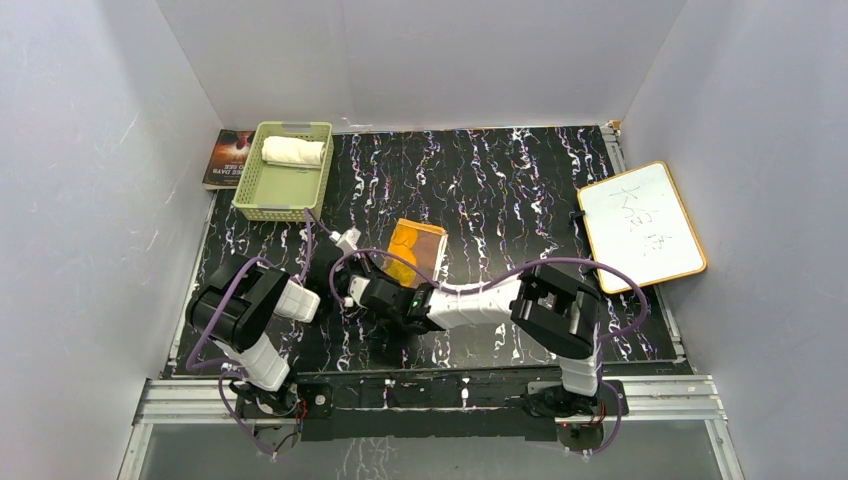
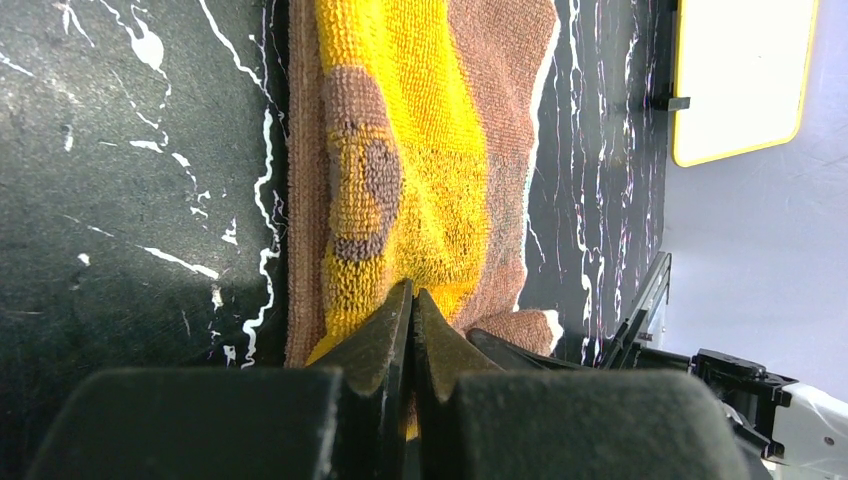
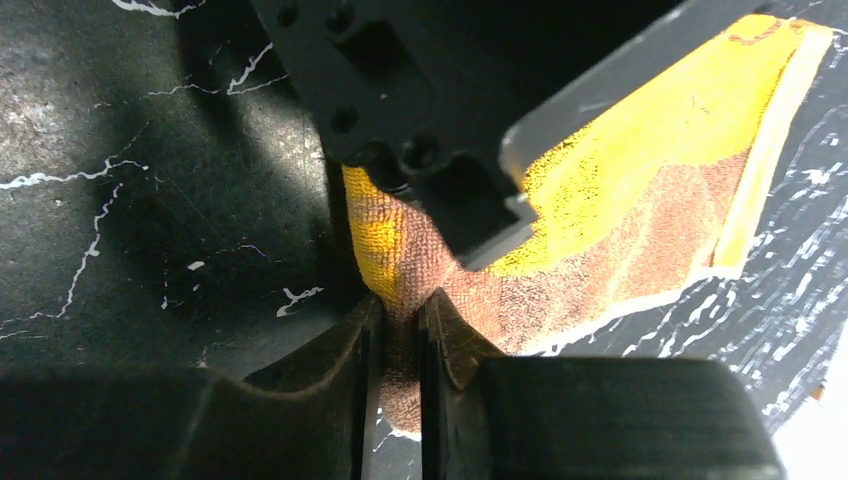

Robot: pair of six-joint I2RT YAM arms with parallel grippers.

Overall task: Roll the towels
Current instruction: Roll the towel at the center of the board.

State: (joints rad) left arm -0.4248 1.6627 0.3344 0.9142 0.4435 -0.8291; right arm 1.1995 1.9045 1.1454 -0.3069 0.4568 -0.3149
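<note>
The brown towel [image 1: 418, 248] with its yellow-orange pattern lies flat in the middle of the table. My left gripper [image 2: 412, 296] is shut on its near edge, and a sliver of yellow cloth shows between the jaws. My right gripper [image 3: 398, 312] is shut on a brown corner of the same towel [image 3: 640, 200], close beside the left one. From above, the left gripper [image 1: 383, 257] and the right gripper [image 1: 390, 280] meet at the towel's near left side. The cream-white towel [image 1: 293, 151] lies rolled up inside the green basket [image 1: 250, 195].
A white board with a wooden frame [image 1: 640, 225] lies at the right edge of the table. A dark book [image 1: 228, 158] sits left of the basket by the wall. The left gripper's black body [image 3: 400, 110] fills the top of the right wrist view.
</note>
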